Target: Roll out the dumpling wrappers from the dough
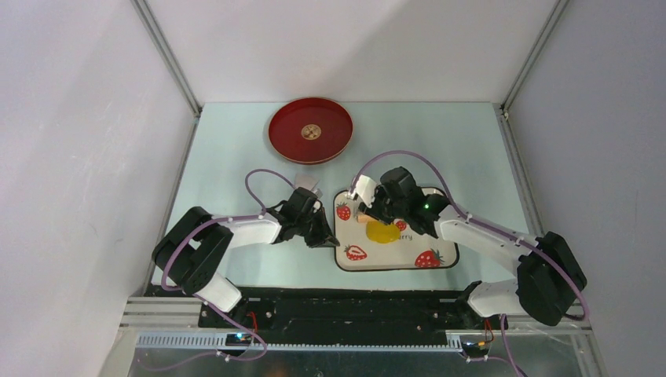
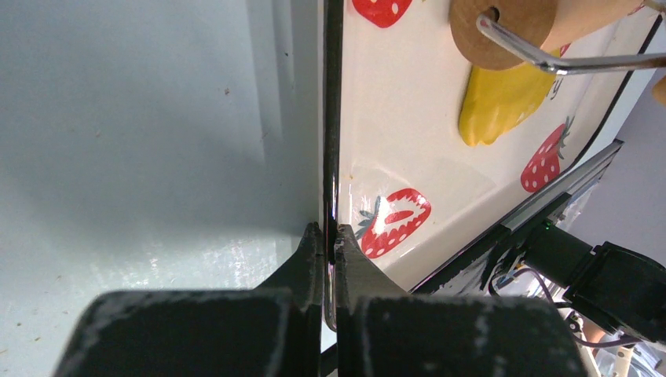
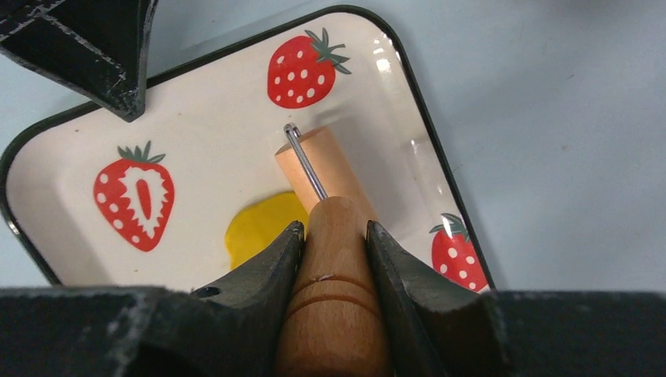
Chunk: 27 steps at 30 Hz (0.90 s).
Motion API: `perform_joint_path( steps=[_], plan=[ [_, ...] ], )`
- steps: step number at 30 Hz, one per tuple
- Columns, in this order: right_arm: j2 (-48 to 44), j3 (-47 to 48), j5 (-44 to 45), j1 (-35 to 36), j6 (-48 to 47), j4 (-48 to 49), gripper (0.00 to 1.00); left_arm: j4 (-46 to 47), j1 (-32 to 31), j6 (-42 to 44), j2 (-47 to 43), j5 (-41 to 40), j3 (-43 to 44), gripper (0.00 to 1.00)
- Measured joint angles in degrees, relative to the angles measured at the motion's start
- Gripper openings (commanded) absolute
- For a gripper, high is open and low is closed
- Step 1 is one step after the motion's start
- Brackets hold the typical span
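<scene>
On glossy tray [image 1: 393, 256], flattened yellow dough [image 1: 382, 232]

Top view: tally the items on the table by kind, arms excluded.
Red round dish: 1
Strawberry tray: 1
Yellow dough: 1
Wooden roller: 1
Total: 4

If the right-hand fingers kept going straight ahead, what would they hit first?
The right fingers grip a wooden roller, which leads: it would probably slide past the yellow dough lump toward the far rim of the strawberry-printed tray. Depth unclear.
</scene>
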Motion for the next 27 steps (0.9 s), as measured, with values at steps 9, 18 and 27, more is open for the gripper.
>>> perform_joint_path(
  steps=[9,18,27],
  plan=[
    [-2.05,5.38,-0.26,-0.96,3.63,-12.35,0.00,0.20,0.00,0.00,0.07,0.11,0.00,0.00],
    [-12.55,6.25,5.31,-0.66,10.49,-21.05,0.00,0.33,0.00,0.00,0.33,0.42,0.11,0.00],
    [-9.29,6.58,4.63,1.05,14.16,-22.95,0.00,0.33,0.00,0.00,0.42,0.52,0.15,0.00]
  ],
)
